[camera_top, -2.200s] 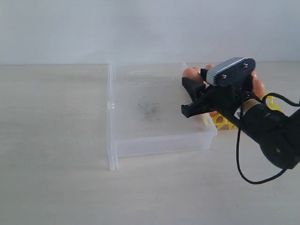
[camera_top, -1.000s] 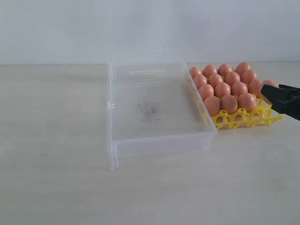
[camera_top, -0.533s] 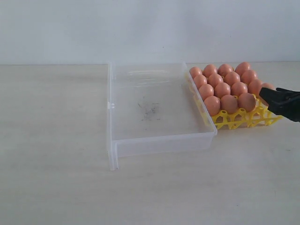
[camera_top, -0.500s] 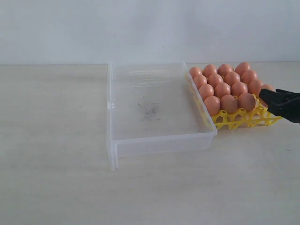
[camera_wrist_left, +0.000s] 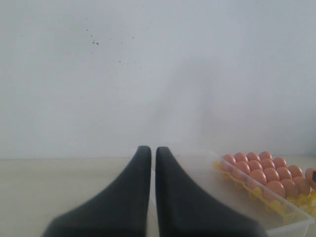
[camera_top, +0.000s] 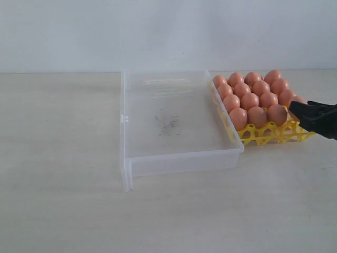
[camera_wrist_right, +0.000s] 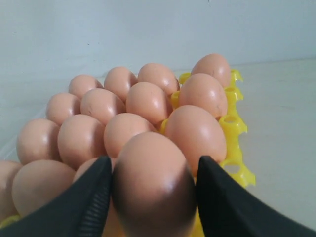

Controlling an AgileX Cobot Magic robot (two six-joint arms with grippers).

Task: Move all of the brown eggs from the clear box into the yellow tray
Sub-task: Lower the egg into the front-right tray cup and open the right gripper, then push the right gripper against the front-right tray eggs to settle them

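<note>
The clear box [camera_top: 174, 121] lies in the middle of the table with only dark scuffs on its floor. Against its right side stands the yellow tray [camera_top: 263, 134], filled with several brown eggs [camera_top: 250, 100]. My right gripper [camera_top: 300, 110] reaches in from the right edge, low over the tray's right end. In the right wrist view the right gripper [camera_wrist_right: 154, 163] is opening around one brown egg [camera_wrist_right: 153, 182], just above the tray [camera_wrist_right: 232, 128] and beside its neighbours. My left gripper [camera_wrist_left: 153, 150] is shut and empty, away from the box [camera_wrist_left: 207, 173].
The pale tabletop [camera_top: 63, 158] stretches to the left and in front of the box. A plain white wall stands behind. The left arm does not show in the exterior view.
The right arm has swung from over the box's right side out to the right edge of the view. Over the last second its gripper crept slightly left and down at the tray.
</note>
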